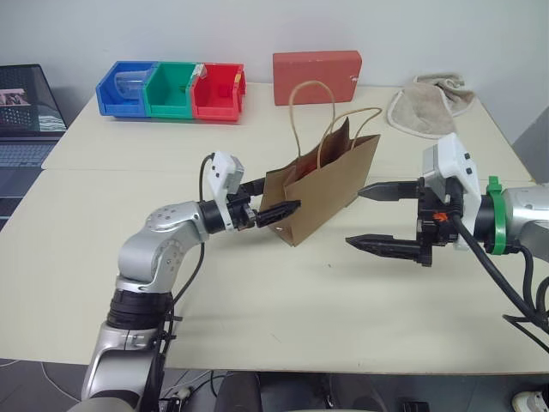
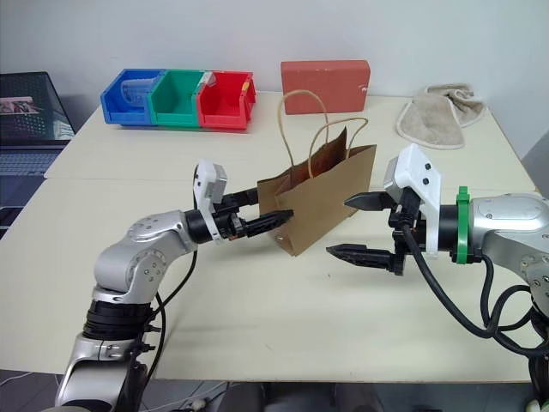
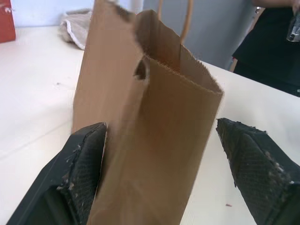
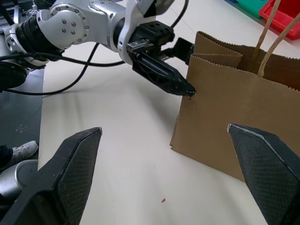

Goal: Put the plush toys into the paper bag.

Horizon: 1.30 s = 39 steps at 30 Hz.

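paper bag (image 1: 322, 193) upright on table (image 1: 257, 300), something red inside, my left claw (image 1: 273, 200) apart straddling its nine o'clock end, my right claw (image 1: 383, 221) apart at three o'clock

I look down on a pale cream surface (image 1: 257, 300) made of two tabletops pushed together, with a seam running across it from left to right. Beyond its far edge I see a plain, evenly lit white wall (image 1: 257, 26). Against that wall, on the far part of the surface, three joined bins (image 1: 171, 90) stand in a row: blue, green, red. A red rectangular box (image 1: 316, 77) stands to their right, and a beige towel (image 1: 426, 105) lies crumpled at the far right. At the far left an open laptop (image 1: 26, 120) sits on a separate low stand. Below the near edge I see grey floor (image 1: 34, 378) with loose cables.
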Each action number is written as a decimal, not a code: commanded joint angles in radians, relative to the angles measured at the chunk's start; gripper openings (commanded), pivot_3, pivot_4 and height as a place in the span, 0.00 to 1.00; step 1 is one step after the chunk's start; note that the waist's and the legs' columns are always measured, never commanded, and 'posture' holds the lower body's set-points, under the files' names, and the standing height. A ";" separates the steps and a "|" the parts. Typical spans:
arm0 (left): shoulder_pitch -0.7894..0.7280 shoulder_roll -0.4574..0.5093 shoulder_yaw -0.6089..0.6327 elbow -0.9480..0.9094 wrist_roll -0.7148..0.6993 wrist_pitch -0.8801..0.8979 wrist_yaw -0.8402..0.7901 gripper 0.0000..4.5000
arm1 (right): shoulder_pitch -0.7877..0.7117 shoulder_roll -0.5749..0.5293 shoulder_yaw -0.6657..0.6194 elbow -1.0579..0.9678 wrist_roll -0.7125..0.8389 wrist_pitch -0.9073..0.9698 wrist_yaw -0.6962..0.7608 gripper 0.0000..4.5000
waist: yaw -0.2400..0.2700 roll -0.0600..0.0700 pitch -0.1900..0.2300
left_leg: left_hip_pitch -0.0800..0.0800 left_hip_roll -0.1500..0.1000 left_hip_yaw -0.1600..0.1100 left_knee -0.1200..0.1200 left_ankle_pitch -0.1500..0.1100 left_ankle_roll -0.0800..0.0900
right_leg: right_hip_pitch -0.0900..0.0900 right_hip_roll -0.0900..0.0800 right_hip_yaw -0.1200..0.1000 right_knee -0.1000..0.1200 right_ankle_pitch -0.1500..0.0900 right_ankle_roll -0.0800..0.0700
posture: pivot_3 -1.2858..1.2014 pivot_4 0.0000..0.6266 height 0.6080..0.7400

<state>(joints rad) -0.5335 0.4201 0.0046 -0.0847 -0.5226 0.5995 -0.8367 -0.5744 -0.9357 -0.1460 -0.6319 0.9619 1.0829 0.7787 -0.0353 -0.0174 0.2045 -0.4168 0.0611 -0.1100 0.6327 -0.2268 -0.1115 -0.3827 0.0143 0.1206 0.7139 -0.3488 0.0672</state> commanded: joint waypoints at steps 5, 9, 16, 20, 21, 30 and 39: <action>-0.004 -0.028 -0.023 0.025 0.056 -0.092 0.013 0.72 | 0.013 -0.010 -0.004 -0.048 -0.020 -0.053 -0.022 1.00 | 0.002 0.000 0.000 | 0.000 0.000 0.000 0.000 0.000 0.000 | 0.000 0.000 0.000 0.000 0.000 0.000 | 0.52 0.24 1.00; -0.005 -0.015 -0.036 0.049 0.084 -0.141 -0.016 0.52 | 0.037 -0.011 0.005 -0.064 -0.069 -0.103 -0.023 1.00 | 0.002 0.000 0.000 | 0.000 0.000 0.000 0.000 0.000 0.000 | 0.000 0.000 0.000 0.000 0.000 0.000 | 0.52 0.24 1.00; -0.025 -0.016 -0.030 0.089 0.079 -0.166 -0.048 0.03 | 0.087 0.002 0.022 -0.079 -0.159 -0.210 -0.017 1.00 | 0.003 0.000 0.000 | 0.000 0.000 0.000 0.000 0.000 0.000 | 0.001 0.000 0.000 0.000 0.000 0.000 | 0.52 0.24 1.00; -0.038 -0.014 -0.024 0.107 0.072 -0.171 -0.070 0.00 | 0.115 -0.003 0.034 -0.087 -0.200 -0.252 -0.015 1.00 | 0.003 0.000 0.000 | 0.000 0.000 0.000 0.001 0.000 0.000 | 0.001 0.000 0.000 0.000 0.000 0.000 | 0.52 0.24 1.00; -0.042 -0.010 -0.021 0.114 0.068 -0.172 -0.083 0.00 | 0.123 -0.003 0.035 -0.090 -0.211 -0.263 -0.017 1.00 | 0.003 0.000 0.000 | 0.000 0.000 0.000 0.001 0.000 0.000 | 0.001 0.000 0.000 0.000 0.000 0.000 | 0.52 0.24 1.00; -0.144 0.077 -0.059 0.208 0.021 -0.159 -0.362 0.00 | 0.271 -0.107 -0.171 -0.154 -0.111 -0.227 0.064 1.00 | 0.003 0.000 0.000 | 0.000 -0.001 -0.001 0.000 0.000 0.000 | 0.001 0.000 -0.001 0.000 0.000 0.000 | 0.52 0.24 1.00; -0.279 0.059 -0.173 0.465 0.147 -0.355 -0.592 0.00 | 0.441 -0.146 -0.396 -0.235 0.018 -0.135 -0.015 1.00 | -0.001 0.000 0.000 | 0.003 -0.001 -0.002 0.001 0.000 0.000 | 0.005 0.000 -0.002 -0.001 0.000 0.000 | 0.52 0.24 1.00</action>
<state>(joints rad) -0.7861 0.4813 -0.1603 0.3665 -0.3979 0.3019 -1.4002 -0.1311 -1.0693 -0.5111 -0.8361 0.9653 0.9515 0.7795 -0.0366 -0.0174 0.2044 -0.4138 0.0603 -0.1121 0.6337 -0.2269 -0.1113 -0.3773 0.0147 0.1189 0.7132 -0.3488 0.0672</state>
